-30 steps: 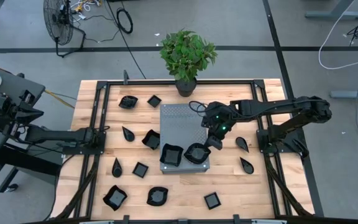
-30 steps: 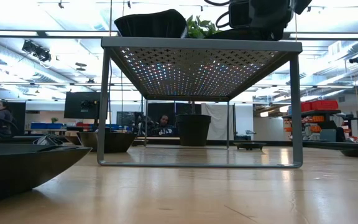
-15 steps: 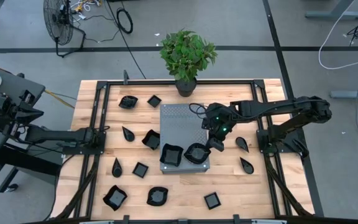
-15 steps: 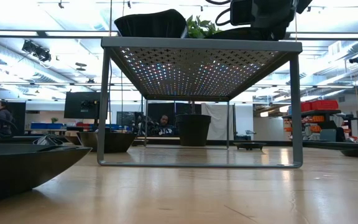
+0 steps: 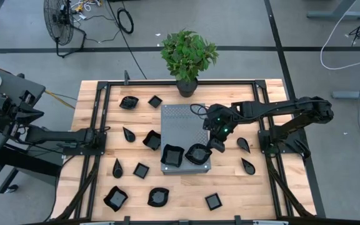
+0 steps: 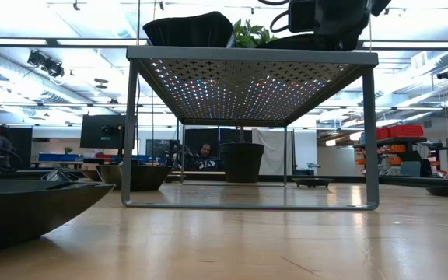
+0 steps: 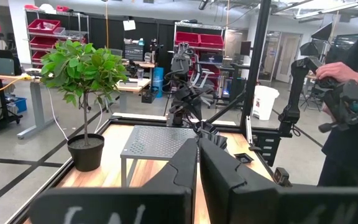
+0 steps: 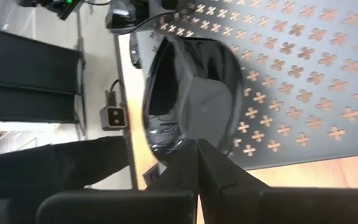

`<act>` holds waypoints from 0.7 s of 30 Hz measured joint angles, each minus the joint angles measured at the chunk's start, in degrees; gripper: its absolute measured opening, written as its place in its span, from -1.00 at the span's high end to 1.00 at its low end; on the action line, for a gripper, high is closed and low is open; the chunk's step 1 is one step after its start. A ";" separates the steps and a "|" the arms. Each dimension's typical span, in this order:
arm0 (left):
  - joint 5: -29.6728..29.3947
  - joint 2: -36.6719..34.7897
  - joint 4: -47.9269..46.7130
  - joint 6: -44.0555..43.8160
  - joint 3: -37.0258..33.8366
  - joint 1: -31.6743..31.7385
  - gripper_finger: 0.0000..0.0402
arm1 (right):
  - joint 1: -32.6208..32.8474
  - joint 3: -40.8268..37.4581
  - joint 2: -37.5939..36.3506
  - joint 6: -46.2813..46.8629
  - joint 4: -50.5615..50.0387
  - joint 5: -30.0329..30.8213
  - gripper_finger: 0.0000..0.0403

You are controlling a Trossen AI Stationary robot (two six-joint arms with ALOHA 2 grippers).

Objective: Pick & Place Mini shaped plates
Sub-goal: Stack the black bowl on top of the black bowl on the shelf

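A: Looking down, where is your right gripper [image 5: 212, 147]?

B: At the perforated grey stand [image 5: 181, 119], four o'clock edge; its fingers are pressed together on the rim of a rounded black plate [image 5: 196, 154]; a second plate [image 5: 171, 155] sits at seven o'clock.

A: And your left gripper [image 7: 199, 163]?

B: Parked at the table's [image 5: 230, 184] nine o'clock side, fingers together, empty; other plates lie scattered on the wood.

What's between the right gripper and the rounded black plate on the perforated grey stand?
Nothing visible. The right gripper, shut, sits at the rim of the rounded glossy black plate on the perforated grey metal stand. Whether it pinches the rim can't be told.
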 joint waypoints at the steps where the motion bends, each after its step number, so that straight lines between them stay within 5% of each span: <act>1: 0.00 0.00 0.00 0.02 -0.02 0.01 0.88 | 0.00 0.00 0.00 0.05 -0.31 0.74 1.00; 21: 0.00 0.01 0.01 0.02 -0.01 -0.02 0.88 | 0.26 0.00 0.00 -1.52 -1.62 1.71 1.00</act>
